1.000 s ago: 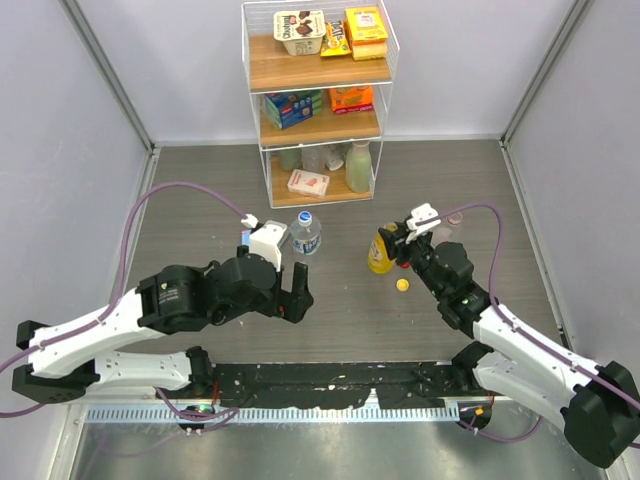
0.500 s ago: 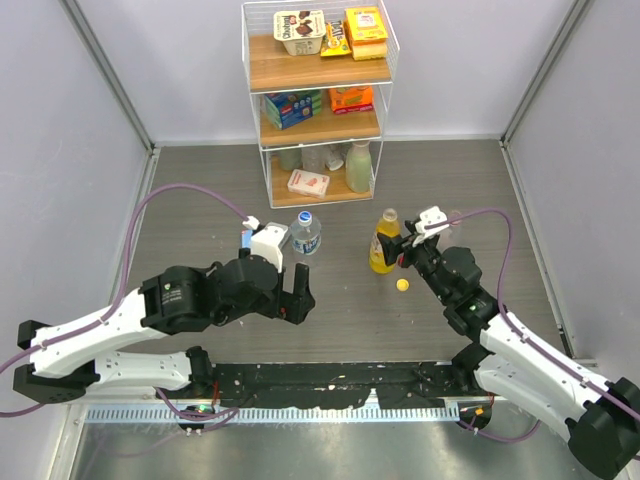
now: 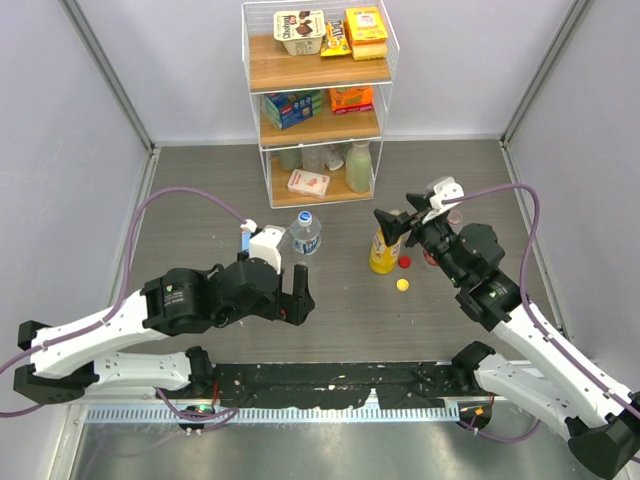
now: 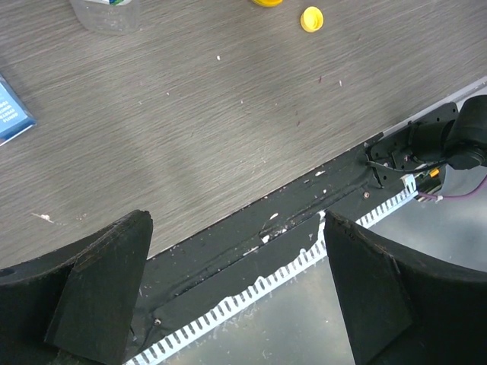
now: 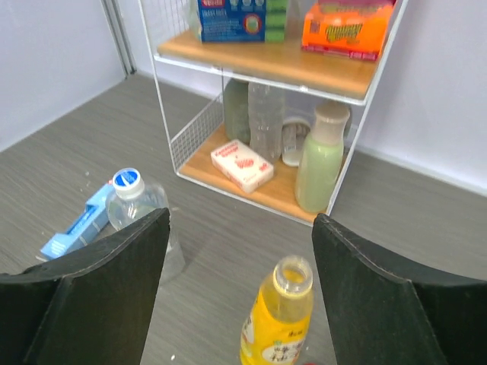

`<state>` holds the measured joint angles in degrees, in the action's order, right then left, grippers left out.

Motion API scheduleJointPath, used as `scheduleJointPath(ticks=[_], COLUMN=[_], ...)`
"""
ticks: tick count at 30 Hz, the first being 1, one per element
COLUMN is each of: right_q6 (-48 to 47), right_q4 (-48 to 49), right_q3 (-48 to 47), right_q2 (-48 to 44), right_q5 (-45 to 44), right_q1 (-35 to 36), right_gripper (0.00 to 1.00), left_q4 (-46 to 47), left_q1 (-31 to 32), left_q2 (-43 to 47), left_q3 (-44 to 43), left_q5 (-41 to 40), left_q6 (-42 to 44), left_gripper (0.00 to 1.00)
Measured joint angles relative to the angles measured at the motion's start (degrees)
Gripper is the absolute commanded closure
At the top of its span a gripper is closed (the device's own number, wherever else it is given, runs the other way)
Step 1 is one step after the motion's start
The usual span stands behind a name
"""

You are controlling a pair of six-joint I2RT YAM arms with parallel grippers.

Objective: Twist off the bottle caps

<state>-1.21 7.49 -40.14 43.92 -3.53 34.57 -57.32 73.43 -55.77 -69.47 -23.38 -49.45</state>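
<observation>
"Chobani" legible on the top-shelf tub; lettering on the orange box [image 5: 344, 30], blue box [image 5: 230, 18] and juice bottle [image 5: 277, 325] blurs.

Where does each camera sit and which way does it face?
Top external: above, behind the robot, looking down on table, shelf rack, both arms.
Left wrist: down at the table's near edge, framed by left gripper.
Right wrist: toward the rack, over the juice bottle, framed by right gripper.
Shared: juice bottle, in top and right wrist.
</observation>
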Motion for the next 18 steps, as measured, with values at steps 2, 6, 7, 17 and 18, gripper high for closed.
scheduleJointPath(ticks=[2, 6, 7, 17, 18], right_q6=[0.07, 0.33, 0.63, 4.52, 4.46], right_q4=[-0.94, -2.99, -3.32, -9.81, -10.32], right_q3=[-2.47, -6.95, -7.87, -19.08, -20.02], right_q2=[0.59, 2.95, 3.80, 16.28, 17.70], right_q5=[0.57, 3.13, 4.11, 10.12, 10.12], right_q1=[-0.02, 0.00, 0.00, 2.21, 2.97], right_gripper=[0.16, 0.15, 0.15, 0.08, 0.08], left_q4=[-0.09, -0.59, -0.83, -7.13, -7.48], left_q1=[0.00, 0.00, 0.00, -0.02, -0.02], left_q2=[0.35, 1.11, 1.18, 1.20, 1.25], left_q3=[0.04, 0.04, 0.04, 0.98, 1.62], left_q5=[-0.02, -0.46, -0.74, -3.45, -3.45], left_q6=[-0.31, -1.51, -1.77, -9.07, -10.03], left_gripper=[0.01, 0.00, 0.00, 0.00, 0.00])
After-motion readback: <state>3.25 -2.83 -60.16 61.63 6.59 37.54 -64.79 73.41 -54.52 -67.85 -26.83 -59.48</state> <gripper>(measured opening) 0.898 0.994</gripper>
